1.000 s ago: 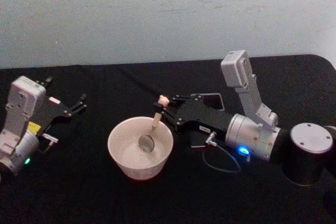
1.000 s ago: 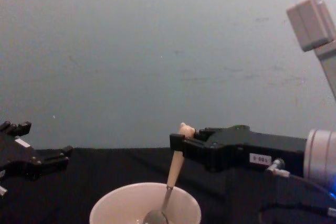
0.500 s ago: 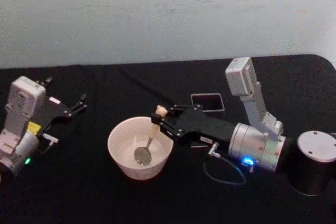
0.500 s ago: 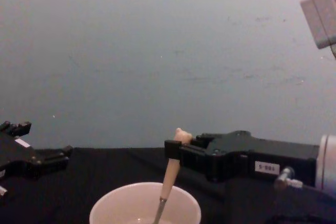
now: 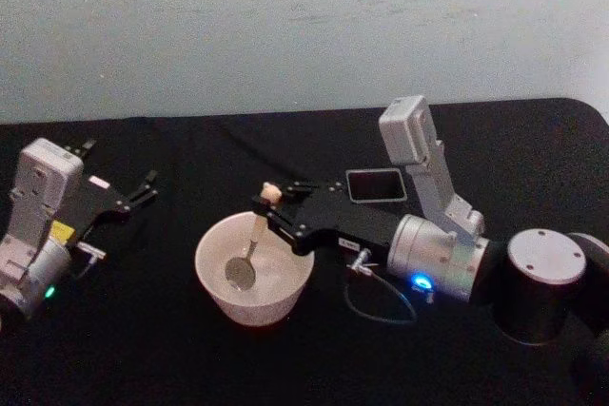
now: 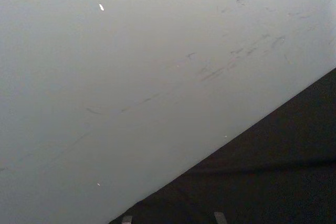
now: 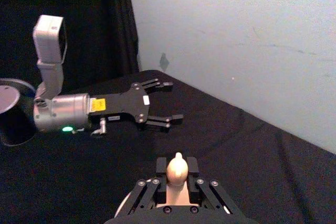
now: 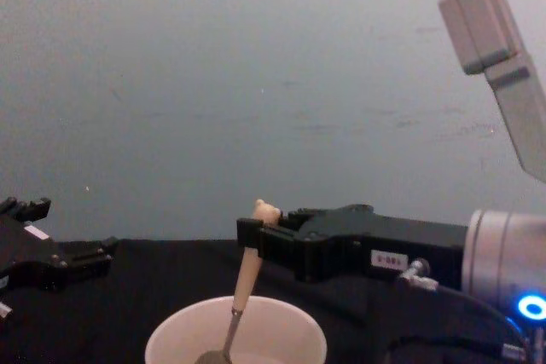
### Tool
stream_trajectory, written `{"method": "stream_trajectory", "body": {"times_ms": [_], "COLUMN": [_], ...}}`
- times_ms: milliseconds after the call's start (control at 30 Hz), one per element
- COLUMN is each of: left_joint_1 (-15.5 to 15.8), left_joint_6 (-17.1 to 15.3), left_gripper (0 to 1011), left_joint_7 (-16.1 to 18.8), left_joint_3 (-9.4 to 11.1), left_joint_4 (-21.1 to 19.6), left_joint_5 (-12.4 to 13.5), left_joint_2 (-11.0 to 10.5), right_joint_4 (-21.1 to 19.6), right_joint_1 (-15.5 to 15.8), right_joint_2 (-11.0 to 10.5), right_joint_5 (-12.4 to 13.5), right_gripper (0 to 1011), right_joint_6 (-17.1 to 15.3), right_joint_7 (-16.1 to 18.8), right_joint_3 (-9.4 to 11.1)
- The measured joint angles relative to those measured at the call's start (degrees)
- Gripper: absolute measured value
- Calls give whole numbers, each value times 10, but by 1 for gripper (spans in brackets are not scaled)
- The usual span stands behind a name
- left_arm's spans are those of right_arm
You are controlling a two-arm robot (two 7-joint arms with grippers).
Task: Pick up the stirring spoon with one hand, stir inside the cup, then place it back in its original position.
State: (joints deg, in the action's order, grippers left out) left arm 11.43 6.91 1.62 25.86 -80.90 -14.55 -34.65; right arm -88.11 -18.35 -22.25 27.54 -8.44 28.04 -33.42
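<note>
The white cup [image 5: 255, 306] stands on the black table near the front middle, its rim also low in the chest view [image 8: 281, 316]. My right gripper [image 5: 269, 208] reaches over the cup from the right and is shut on the cream handle of the stirring spoon [image 5: 257, 226]. The spoon hangs nearly upright with its metal bowl [image 5: 239, 272] down inside the cup, toward the cup's left half. In the chest view the handle [image 8: 248, 268] slants down into the cup. The right wrist view shows the knobby handle top [image 7: 176, 171] clamped between the fingers. My left gripper [image 5: 143, 189] rests open at the far left.
A dark grey square holder [image 5: 377, 184] sits behind my right arm. A thin cable loop [image 5: 381, 309] lies on the table under the right wrist. A pale wall closes off the back of the table.
My right gripper has carried the spoon leftward across the cup, from the right side toward the left, with the spoon bowl sweeping along inside. The left arm has not moved.
</note>
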Motion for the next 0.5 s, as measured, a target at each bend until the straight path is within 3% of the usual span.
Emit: {"method": "stream_trajectory", "body": {"times_ms": [500], "left_joint_1": [0], "left_joint_6": [0], "left_gripper": [1001], "left_joint_7": [0], "left_joint_3": [0], "left_joint_4": [0], "left_joint_5": [0], "left_joint_2": [0], "right_joint_4": [55], "right_joint_1": [-31], "right_joint_2": [28], "right_joint_5": [-25], "right_gripper": [214], "right_joint_6": [0], "right_joint_7": [-19], "right_joint_3": [4]}}
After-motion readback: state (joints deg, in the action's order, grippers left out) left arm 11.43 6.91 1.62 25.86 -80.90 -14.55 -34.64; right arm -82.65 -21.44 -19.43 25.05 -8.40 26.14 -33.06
